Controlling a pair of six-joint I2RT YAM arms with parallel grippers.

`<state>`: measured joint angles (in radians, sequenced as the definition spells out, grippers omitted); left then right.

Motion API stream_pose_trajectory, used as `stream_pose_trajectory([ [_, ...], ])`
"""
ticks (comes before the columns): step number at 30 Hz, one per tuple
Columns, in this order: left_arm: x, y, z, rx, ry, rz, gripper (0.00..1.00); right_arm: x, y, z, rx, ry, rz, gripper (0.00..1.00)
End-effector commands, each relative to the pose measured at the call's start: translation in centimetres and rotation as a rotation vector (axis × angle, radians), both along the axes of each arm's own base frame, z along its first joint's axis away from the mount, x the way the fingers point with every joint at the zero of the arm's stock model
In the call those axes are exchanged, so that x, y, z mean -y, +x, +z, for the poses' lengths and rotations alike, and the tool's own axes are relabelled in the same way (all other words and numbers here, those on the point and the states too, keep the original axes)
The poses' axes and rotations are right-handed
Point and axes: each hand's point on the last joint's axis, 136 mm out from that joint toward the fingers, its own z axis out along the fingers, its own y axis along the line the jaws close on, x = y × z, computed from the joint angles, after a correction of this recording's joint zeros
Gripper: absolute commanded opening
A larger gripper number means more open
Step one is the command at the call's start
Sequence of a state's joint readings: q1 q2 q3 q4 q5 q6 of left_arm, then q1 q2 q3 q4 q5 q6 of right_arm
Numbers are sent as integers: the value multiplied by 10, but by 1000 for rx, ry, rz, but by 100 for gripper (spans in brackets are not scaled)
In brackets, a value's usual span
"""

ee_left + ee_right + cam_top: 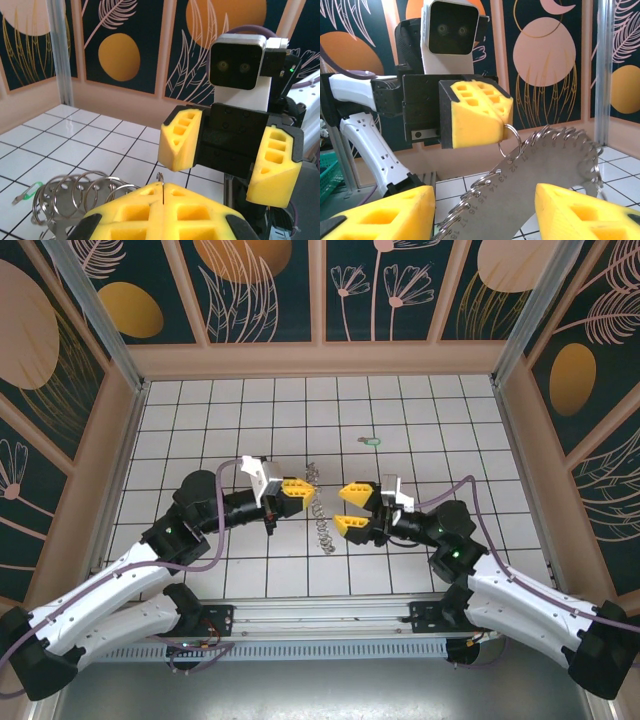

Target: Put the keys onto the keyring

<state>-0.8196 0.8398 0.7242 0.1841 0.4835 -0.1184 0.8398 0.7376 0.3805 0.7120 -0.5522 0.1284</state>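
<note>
The keyring (545, 175) is a flat silvery plate stamped with numbers, with several split rings along its edge. It hangs tilted between the two grippers and appears edge-on in the top view (321, 515). My left gripper (310, 496) is shut on one split ring (511, 140), whose tip pokes out between the closed fingers (161, 176). My right gripper (342, 508) stands open facing it, its yellow fingers (385, 215) on either side of the plate and a little short of it. The pale-green key (372, 440) lies flat on the tiles behind them, also low on the left in the left wrist view (27, 192).
The white tiled floor (450, 420) is enclosed by low peach walls (320, 360) with dark patterned panels above. A metal rail (330, 615) runs along the near edge between the arm bases. Purple cables loop off both wrists.
</note>
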Motion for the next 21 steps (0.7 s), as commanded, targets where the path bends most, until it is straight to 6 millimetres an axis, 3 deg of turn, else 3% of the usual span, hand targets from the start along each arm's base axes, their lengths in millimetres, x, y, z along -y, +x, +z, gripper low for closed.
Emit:
stream_pose_trajectory([
  [1, -3, -15, 30, 82, -94, -55, 0, 6, -14, 29, 95, 72, 37, 53],
  [5, -3, -22, 33, 85, -104, -89, 0, 7, -15, 33, 93, 94, 44, 42],
  [11, 0, -29, 30, 72, -91, -144, 0, 6, -21, 41, 107, 120, 81, 38],
  [21, 6, -33, 26, 52, -78, -187, 0, -5, -14, 37, 85, 91, 91, 30],
])
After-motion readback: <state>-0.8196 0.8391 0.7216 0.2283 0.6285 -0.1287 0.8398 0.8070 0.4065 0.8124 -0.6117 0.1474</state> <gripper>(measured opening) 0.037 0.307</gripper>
